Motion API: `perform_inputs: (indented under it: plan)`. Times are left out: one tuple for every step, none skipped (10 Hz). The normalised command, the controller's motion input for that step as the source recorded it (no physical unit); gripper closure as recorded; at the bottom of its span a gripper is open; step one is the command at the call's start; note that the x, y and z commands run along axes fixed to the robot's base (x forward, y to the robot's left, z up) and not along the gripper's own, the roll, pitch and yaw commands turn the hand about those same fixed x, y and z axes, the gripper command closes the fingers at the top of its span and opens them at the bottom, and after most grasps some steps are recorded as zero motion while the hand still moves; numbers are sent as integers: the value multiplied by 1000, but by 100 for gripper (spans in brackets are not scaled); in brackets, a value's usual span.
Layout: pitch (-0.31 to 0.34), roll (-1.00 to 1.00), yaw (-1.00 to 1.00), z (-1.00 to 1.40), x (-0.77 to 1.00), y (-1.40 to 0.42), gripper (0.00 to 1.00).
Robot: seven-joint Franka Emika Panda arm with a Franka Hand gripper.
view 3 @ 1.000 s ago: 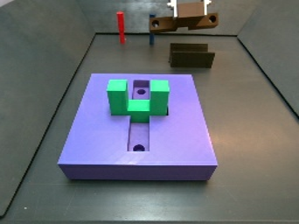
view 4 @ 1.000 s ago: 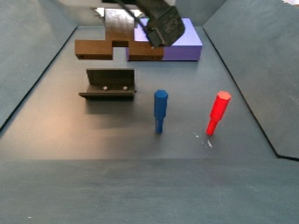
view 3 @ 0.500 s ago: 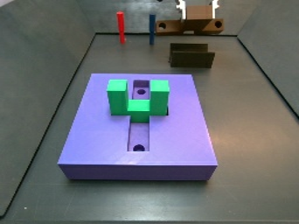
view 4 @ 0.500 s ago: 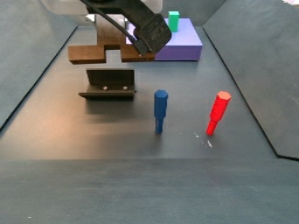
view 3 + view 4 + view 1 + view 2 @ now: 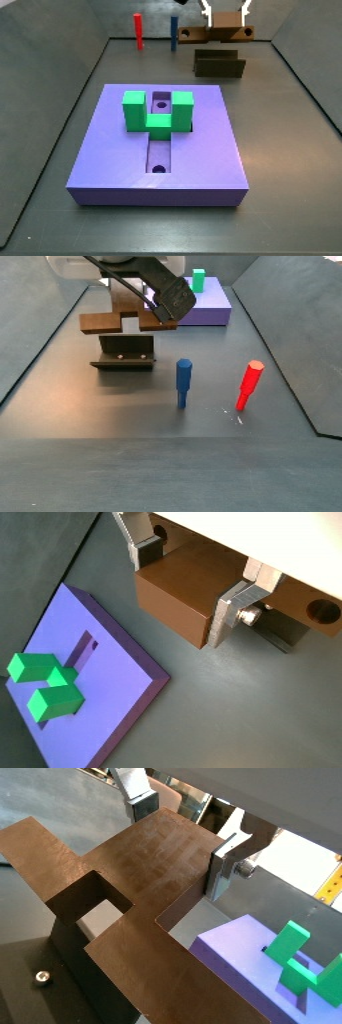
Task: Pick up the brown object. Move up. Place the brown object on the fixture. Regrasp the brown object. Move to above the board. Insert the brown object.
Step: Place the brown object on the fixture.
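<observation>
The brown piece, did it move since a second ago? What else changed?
Yes. The end effector, shut on the brown object, carried it down and sideways, so in a side view it now hangs just above the fixture, not yet resting on it. Nothing was let go. The board, its green block, and the blue peg and red peg stayed put.

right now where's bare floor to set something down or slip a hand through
Free: the floor in front of the board, and the wide patch on the near side of the blue peg and red peg. Crowded: around the fixture, where the gripper holds the brown object just above it.
</observation>
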Motion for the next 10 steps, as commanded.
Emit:
perform_inputs:
  plan:
    - [129, 269, 0, -206, 103, 0, 100]
    - [143, 134, 0, -169, 163, 0, 100]
    - [140, 0, 0, -146, 306, 0, 100]
    - [34, -206, -100, -277, 243, 6, 100]
    - [0, -254, -257, -389, 131, 74, 100]
    - [0, -397, -409, -414, 109, 197, 100]
    - [-31, -411, -486, -340, 34, 197, 100]
    - [-129, -346, -377, -183, 6, 151, 100]
    - [-3, -46, -231, -146, 0, 146, 100]
    - [0, 0, -86, -114, 0, 111, 100]
